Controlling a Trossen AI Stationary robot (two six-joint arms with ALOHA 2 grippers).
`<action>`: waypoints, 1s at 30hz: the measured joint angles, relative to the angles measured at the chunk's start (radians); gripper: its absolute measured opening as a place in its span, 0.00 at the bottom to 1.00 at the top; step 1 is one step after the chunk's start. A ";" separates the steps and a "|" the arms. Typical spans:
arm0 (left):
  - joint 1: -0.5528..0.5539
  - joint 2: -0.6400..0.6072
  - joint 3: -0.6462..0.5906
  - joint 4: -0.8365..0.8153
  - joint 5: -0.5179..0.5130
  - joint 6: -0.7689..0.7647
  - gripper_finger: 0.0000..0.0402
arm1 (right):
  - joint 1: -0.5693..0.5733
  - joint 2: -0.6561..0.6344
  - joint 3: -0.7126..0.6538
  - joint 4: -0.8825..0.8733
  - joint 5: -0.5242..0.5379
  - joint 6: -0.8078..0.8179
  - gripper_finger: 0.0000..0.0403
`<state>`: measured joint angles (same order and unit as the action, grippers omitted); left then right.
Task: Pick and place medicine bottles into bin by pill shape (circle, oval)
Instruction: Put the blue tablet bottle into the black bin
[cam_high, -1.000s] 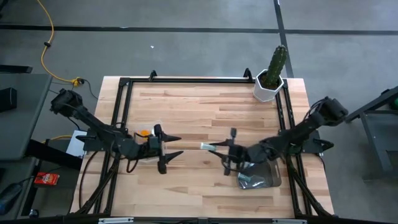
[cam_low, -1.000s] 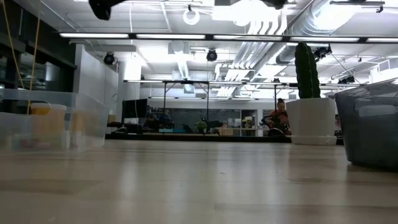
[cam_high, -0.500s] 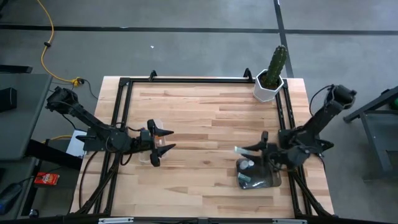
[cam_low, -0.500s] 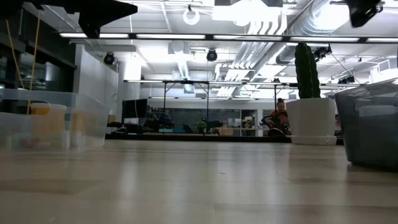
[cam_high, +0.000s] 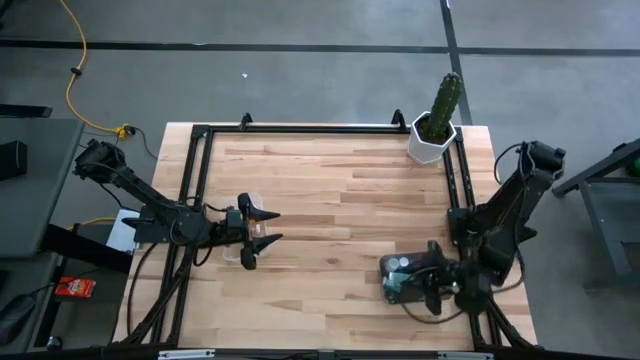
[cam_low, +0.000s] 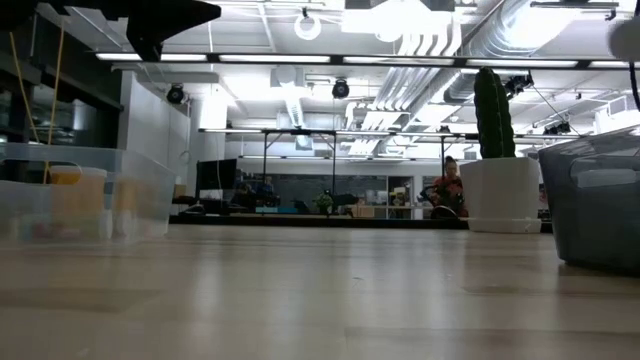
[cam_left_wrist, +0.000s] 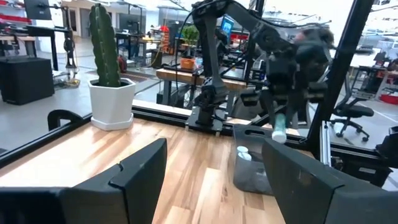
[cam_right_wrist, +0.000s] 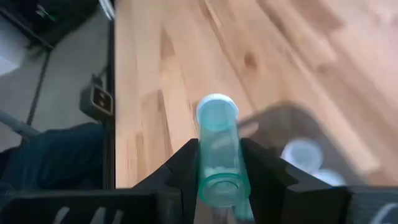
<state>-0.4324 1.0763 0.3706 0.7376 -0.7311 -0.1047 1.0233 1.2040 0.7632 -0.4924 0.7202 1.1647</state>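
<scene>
The right claw (cam_right_wrist: 219, 180) is clamped on a pale green medicine bottle (cam_right_wrist: 219, 152), its two fingers pressing the body from either side. The bottle's long axis runs straight out along the fingers, white cap leading, open view of the clear base toward the wrist. In the left wrist view the same bottle (cam_left_wrist: 280, 127) hangs nearly upright, cap downward, over the grey bin (cam_left_wrist: 252, 177).

That is the relation the coming move turns on: the bottle sits above the grey bin (cam_high: 412, 282), which stands near the table's right edge, toward the front right corner, and the right arm is plainly the nearer of the two. From overhead the right claw (cam_high: 432, 282) is hunched over that bin, and the wrist picture shows the bin's shadowed floor just past the cap, with other white-capped bottles (cam_right_wrist: 303, 155) already lying in it (at least two, from what shows). My reading is that the cap is still close to the bin's near wall rather than over its middle, so a release now might clip the rim; a little more reach inward would be safer.

The left claw (cam_high: 257, 232) waits near the table's left edge with its fingers spread and nothing between them, hovering at the clear bin (cam_low: 85, 195) there, which holds something orange (too blurred to name).
</scene>
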 joint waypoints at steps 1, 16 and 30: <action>0.000 0.000 0.000 0.000 0.001 0.000 0.63 | 0.004 0.029 0.011 -0.015 -0.008 0.038 0.24; 0.000 0.000 0.000 0.000 0.023 -0.023 0.63 | 0.053 0.288 -0.020 -0.031 -0.009 0.360 0.24; 0.000 0.000 0.001 0.000 0.023 -0.024 0.63 | 0.000 0.289 -0.020 -0.061 -0.046 0.383 0.25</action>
<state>-0.4328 1.0767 0.3714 0.7377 -0.7085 -0.1291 1.0237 1.4933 0.7437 -0.5530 0.6746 1.5478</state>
